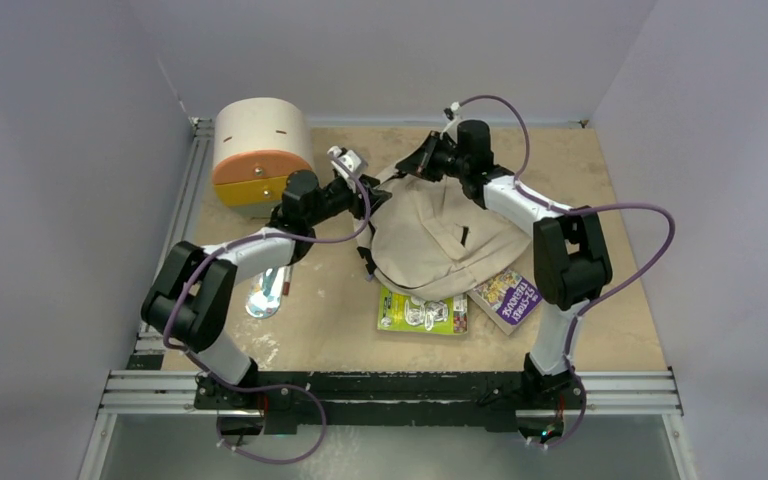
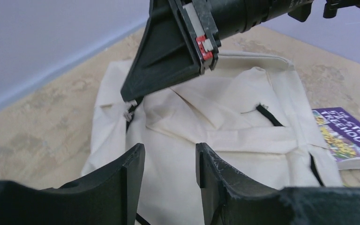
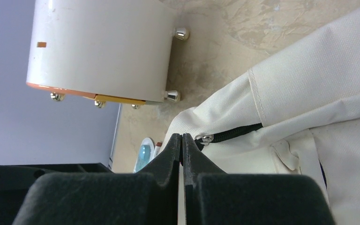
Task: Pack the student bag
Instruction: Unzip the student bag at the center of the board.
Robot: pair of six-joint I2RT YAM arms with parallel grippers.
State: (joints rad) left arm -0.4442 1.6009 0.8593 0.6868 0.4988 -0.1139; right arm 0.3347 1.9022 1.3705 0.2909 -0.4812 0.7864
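Right end effector (image 3: 182,137) is closed tight, with its tips just beside the zipper pull (image 3: 205,138) at the far corner of the student bag (image 1: 440,240). I cannot tell if it pinches something. The bag lies flat in the middle of the counter (image 1: 610,330). Left end effector (image 2: 171,152) hovers over the bag, half open and empty. I think a pull now could drag the soft bag along, because nothing pins it.
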